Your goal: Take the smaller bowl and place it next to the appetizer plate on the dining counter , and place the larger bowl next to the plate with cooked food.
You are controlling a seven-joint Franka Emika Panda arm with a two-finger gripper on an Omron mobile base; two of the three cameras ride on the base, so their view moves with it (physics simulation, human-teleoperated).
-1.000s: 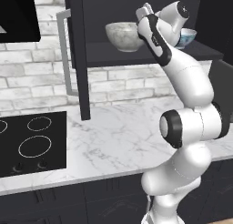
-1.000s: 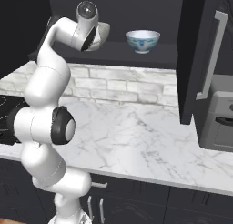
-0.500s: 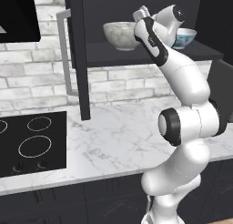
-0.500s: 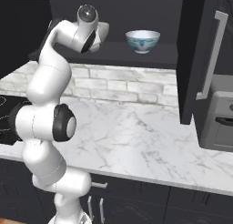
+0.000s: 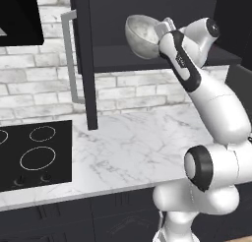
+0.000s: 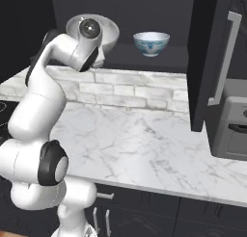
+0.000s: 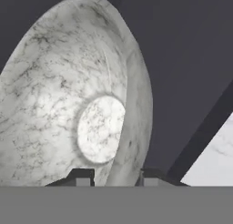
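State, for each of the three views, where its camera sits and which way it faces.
Left base view: behind-left, facing the stove side; arm lower right, big bowl tilted at the gripper.
Right base view: behind-right, facing the cabinet shelf; arm lower left, small bowl.
Hand view: along the gripper, into the big bowl.
All share the big bowl.

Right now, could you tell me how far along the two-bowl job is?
Nothing is placed yet. In hand: the gripper has its jaws on either side of the rim of the marbled bowl, which is tilted, up in front of the cabinet shelf. Left to do: carry it to the dining counter beside the blue plate, then fetch the small blue bowl, which is standing on the shelf, and set it by the red-rimmed plate.
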